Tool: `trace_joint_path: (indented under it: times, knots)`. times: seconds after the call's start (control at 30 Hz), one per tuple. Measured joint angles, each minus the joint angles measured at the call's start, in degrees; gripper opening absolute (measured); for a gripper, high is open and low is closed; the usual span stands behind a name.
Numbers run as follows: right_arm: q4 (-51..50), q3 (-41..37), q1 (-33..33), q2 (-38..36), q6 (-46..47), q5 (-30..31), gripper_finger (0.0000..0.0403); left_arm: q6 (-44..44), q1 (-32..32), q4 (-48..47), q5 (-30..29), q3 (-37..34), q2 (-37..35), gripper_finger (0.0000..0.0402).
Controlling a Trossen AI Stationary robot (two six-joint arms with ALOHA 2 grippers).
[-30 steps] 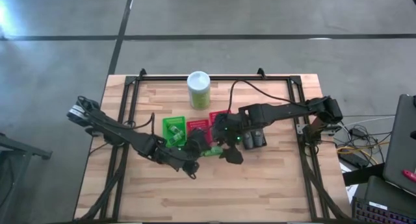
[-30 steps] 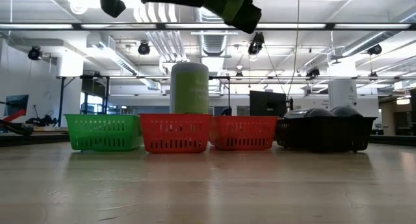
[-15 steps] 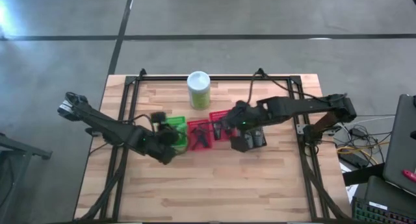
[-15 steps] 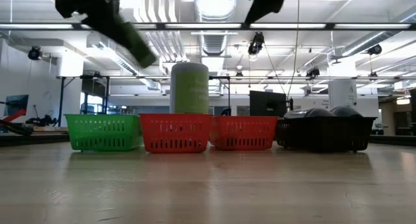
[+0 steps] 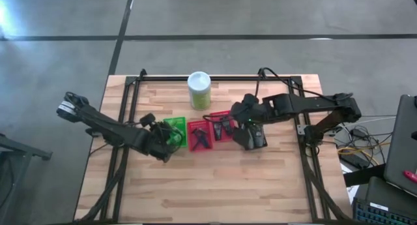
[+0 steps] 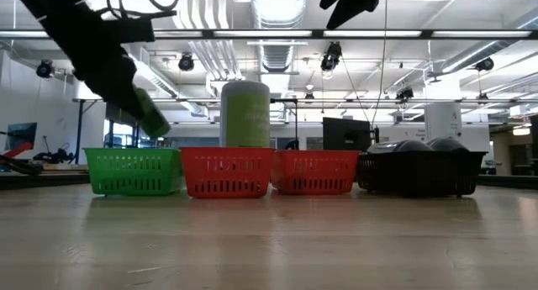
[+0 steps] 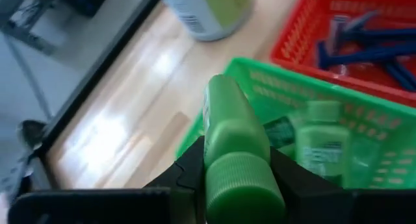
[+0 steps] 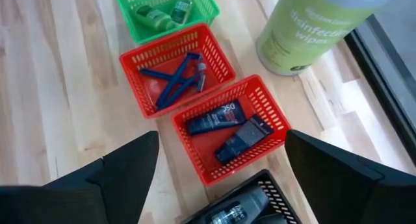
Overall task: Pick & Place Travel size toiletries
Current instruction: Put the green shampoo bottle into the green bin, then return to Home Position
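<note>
My left gripper point(image 7: 237, 156) is shut on a bright green mini tube point(image 7: 229, 120) and hangs over the near left edge of the green basket point(image 5: 174, 131). In the low view the tube point(image 6: 152, 115) slants above that basket point(image 6: 134, 171). More green tubes point(image 7: 322, 146) lie inside the basket. My right gripper point(image 8: 222, 141) stands open and empty, high over the red basket with black flat tubes point(image 8: 231, 133) and the dark basket point(image 5: 255, 139). Blue razors point(image 8: 174, 76) lie in the other red basket. My left gripper pinches the green tube between its two fingers at the sides point(image 7: 211, 156) just beyond its ribbed cap point(image 7: 244, 188). The cap sits back toward the wrist and the body sticks out past the fingertips. The tube slants downward, lifted clear above the green basket.
A tall pale-green wipes canister point(image 5: 199, 89) stands behind the row of baskets. The baskets sit side by side mid-table: green, two red, then dark. Bare wood lies along the table's near half point(image 5: 215, 186). A black frame rims the table.
My left gripper has carried the green tube from mid-table toward the left, over to the green basket, sinking and rolling its wrist. My right gripper has drawn back from that meeting spot toward the far right and risen above the red and dark baskets.
</note>
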Motion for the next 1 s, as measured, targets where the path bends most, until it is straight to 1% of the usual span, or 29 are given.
trace_joint_path:
  times: [0.1, 0.2, 0.3, 0.4, 0.5, 0.6, 0.7, 0.77, 0.87, 0.93, 1.0]
  knots:
    - [-0.3, -0.3, 0.1, 0.1, 0.2, 0.0, 0.0323, 2.7, 0.1, 4.6, 1.7, -2.5, 0.0, 0.0095]
    - [-1.3, -0.4, 0.0, 0.1, 0.8, 0.0, 0.0318, 2.3, 0.3, 7.1, 4.2, -4.3, 0.0, 0.0114]
    - [-2.5, -0.5, 0.0, 0.1, 1.0, 0.0, 0.0314, -0.8, 0.3, 8.5, 7.2, -5.2, 0.0, 0.0146]
    - [-3.0, -0.5, 0.1, 0.1, 1.6, 0.0, 0.0314, -4.2, 0.4, 8.9, 7.6, -5.1, 0.0, 0.0183]
    - [-3.0, -0.5, 0.0, 0.1, 2.0, -0.1, 0.0321, -4.1, 0.4, 8.8, 8.0, -3.9, -0.1, 0.022]
    - [-4.0, -0.5, 0.2, -0.1, 2.0, -0.4, 0.0332, -1.0, 0.4, 8.0, 12.2, -1.1, -0.3, 0.0248]
    - [-3.9, -0.5, 1.3, -1.2, 1.6, -0.5, 0.0341, 2.7, 0.1, 8.4, 15.7, 3.4, -1.7, 0.0261]
    - [-3.0, -0.5, 2.5, -2.9, 0.1, -0.4, 0.0345, 8.2, -0.8, 9.5, 16.8, 6.9, -3.4, 0.0262]
    - [-0.1, -1.5, 4.1, -6.6, -1.0, 1.5, 0.0349, 19.1, -1.9, 12.6, 18.5, 11.3, -7.1, 0.0261]
    - [2.0, -4.0, 4.5, -10.0, -0.1, 2.1, 0.0348, 25.0, -1.9, 16.6, 20.2, 11.8, -10.6, 0.0262]
    - [4.0, -8.2, 4.4, -13.6, 3.3, 2.2, 0.0343, 27.9, -0.9, 20.3, 21.2, 11.0, -14.4, 0.0261]
